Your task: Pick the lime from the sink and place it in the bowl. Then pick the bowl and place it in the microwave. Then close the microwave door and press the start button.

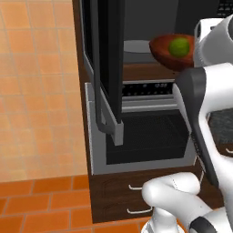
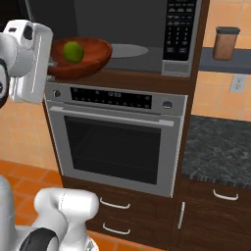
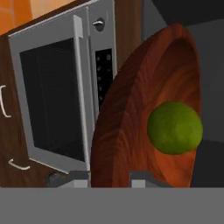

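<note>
**Now carrying the bowl to the microwave mouth**

The gripper (image 3: 109,177) is clamping the near rim of the bowl (image 2: 81,58), one finger on each side of the wall. The lime (image 2: 73,51) is sitting inside it. The bowl is hanging at the left front edge of the microwave (image 2: 127,34), above the oven (image 2: 115,142). The microwave door (image 1: 108,59) is standing open on the left.

Risk, as I judge it: an edge grip is letting the bowl tilt, so the lime could roll out, or the bowl could clip the sill.

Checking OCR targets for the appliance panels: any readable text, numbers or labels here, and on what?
None can be read.
Oven display: pale digits, too blurred to read.
Microwave keypad: rows of small pale marks, too small to read.
Oven control strip in the left base view: blurred marks, unreadable.
</note>
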### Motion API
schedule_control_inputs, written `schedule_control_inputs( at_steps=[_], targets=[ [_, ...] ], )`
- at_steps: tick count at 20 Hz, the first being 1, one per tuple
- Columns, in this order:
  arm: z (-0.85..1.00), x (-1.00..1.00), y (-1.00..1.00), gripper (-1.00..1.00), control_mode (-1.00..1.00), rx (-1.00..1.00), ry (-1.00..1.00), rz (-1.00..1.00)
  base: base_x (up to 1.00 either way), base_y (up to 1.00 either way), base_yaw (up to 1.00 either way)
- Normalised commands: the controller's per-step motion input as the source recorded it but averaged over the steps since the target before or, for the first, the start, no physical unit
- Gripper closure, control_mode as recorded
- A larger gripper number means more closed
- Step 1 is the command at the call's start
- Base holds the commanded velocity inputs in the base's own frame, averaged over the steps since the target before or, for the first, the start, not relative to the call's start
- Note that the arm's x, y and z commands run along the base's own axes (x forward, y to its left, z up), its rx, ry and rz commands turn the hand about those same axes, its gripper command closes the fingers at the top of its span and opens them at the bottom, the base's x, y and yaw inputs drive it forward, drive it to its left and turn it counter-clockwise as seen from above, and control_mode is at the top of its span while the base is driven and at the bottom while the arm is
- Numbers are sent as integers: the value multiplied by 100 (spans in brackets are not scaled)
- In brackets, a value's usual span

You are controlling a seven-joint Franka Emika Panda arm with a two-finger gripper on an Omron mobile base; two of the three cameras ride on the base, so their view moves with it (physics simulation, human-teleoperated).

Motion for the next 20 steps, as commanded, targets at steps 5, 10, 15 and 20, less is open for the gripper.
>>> schedule_control_inputs(
  at_steps=[5, 10, 15, 20],
  targets=[
    [8, 100, 5, 100, -100, -2, 21, -3, 0, 0, 0],
    [22, 100, -2, 100, -100, 0, 10, 1, 0, 0, 0],
    [-7, 100, -2, 100, -100, 0, 1, 3, 0, 0, 0],
    [-12, 100, -13, 100, -100, -1, 1, 5, 0, 0, 0]
  ],
)
